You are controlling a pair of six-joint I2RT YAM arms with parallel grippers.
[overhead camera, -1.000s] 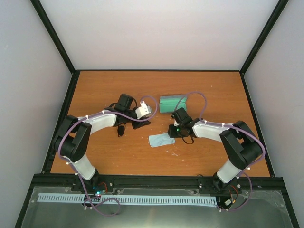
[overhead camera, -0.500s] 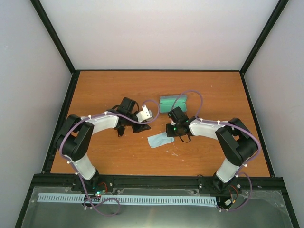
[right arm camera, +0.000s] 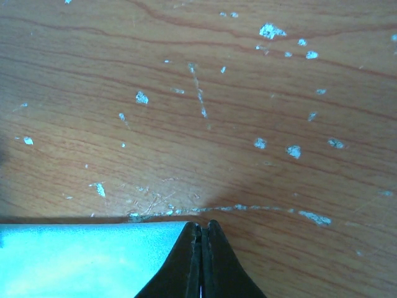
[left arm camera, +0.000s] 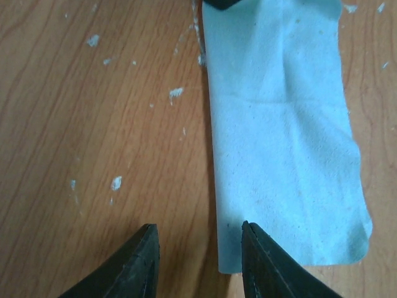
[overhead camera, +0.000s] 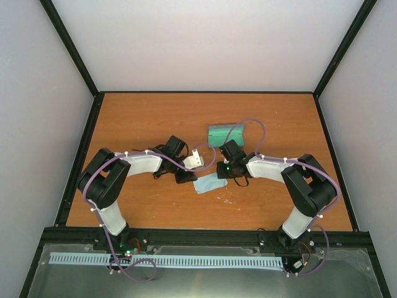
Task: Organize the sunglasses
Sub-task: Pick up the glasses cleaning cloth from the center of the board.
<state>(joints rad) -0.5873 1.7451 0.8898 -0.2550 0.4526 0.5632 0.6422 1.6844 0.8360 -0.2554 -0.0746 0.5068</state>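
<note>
The pale blue cloth [overhead camera: 208,184] lies flat on the table between my two grippers. My left gripper [overhead camera: 189,177] is open; in its wrist view [left arm camera: 198,226] the cloth's [left arm camera: 285,143] left edge runs between its fingers. My right gripper [overhead camera: 221,173] is shut on the cloth's right corner [right arm camera: 80,261], its fingers pressed together [right arm camera: 203,225]. The grey-blue case [overhead camera: 224,135] lies open behind the right gripper, green inside showing. The sunglasses are mostly hidden under my left forearm; only a dark bit [overhead camera: 159,176] shows.
The wooden table [overhead camera: 142,118] carries white scuff marks [right arm camera: 273,31]. A black frame [overhead camera: 77,56] and pale walls surround it. The purple cables loop over both arms near the case.
My left gripper moved nearer, from beside the case down to the cloth's left edge. My right gripper closed on the cloth's corner.
</note>
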